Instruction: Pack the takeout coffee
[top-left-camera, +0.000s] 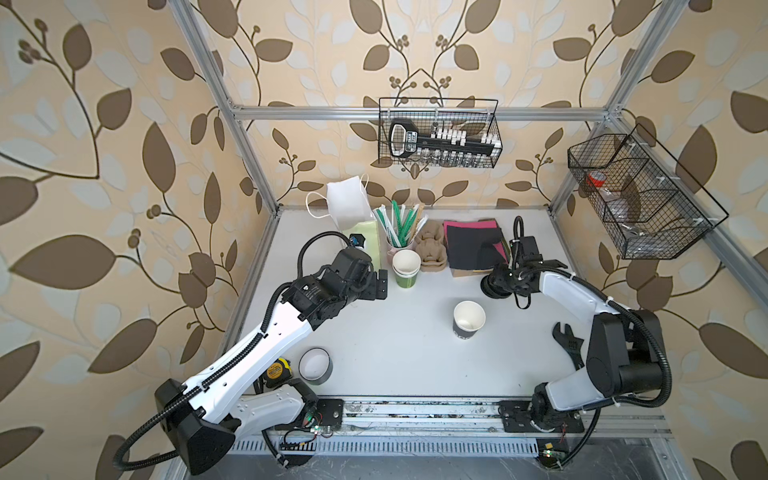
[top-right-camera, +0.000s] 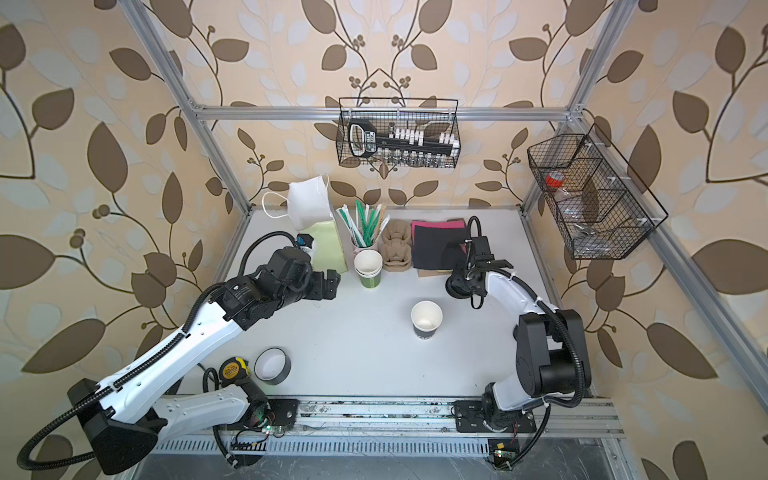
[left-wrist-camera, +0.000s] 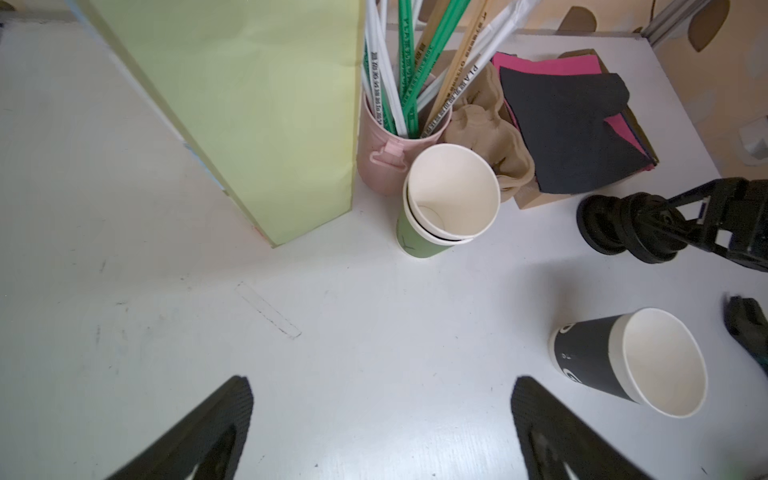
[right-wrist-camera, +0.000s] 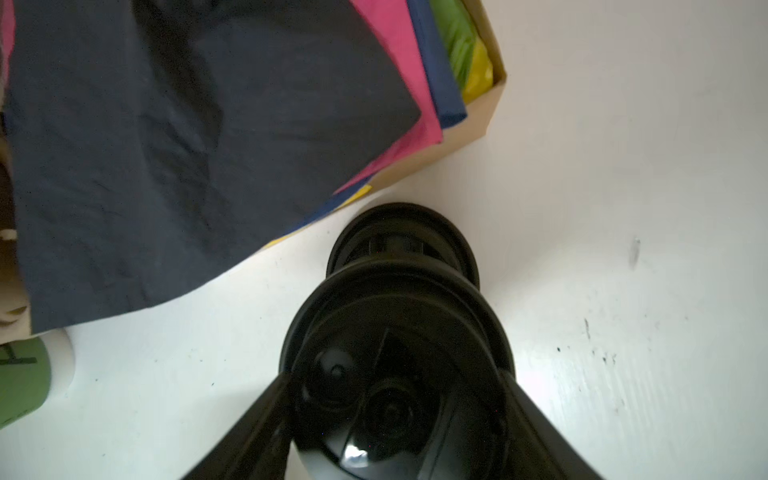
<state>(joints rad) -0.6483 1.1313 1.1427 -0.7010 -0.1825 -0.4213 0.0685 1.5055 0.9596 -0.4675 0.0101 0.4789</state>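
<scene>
Lid pickup at the lid stack (left-wrist-camera: 615, 224), with the coffee cup (top-left-camera: 468, 318) waiting uncovered.

The right gripper (right-wrist-camera: 397, 376) has its fingers pressed against the rim of a black lid (right-wrist-camera: 390, 316) at the top of the stack; whether the lid is clear of the stack I cannot tell. The left gripper (top-left-camera: 381, 284) hangs wide open and empty beside the pale green bag (top-left-camera: 368, 237). The cup stands upright mid-table (top-left-camera: 374, 340), near the stack and apart from both grippers. The next move likely calls for carrying the lid level over the cup's rim and pressing it down squarely.
</scene>
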